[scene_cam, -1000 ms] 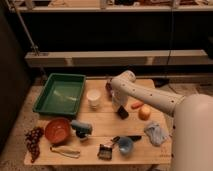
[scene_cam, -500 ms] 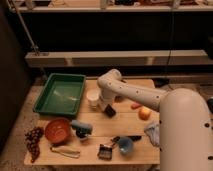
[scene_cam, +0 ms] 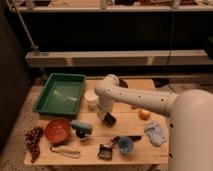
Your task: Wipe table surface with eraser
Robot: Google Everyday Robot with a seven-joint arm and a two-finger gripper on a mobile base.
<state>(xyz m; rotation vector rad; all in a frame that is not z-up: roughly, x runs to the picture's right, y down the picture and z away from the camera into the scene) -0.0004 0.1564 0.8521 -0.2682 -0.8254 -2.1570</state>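
A white robot arm reaches down so its claw (scene_cam: 106,117) sits low at the middle of the tan wooden surface (scene_cam: 135,127), apparently to press the black eraser (scene_cam: 109,119) flat for wiping. The eraser lies at the claw's tip; its grip cannot be told.

Pale matt wood is seen on the counter (scene_cam: 65,161); smooth white casing covers the arm above the pincer (scene_cam: 106,117).
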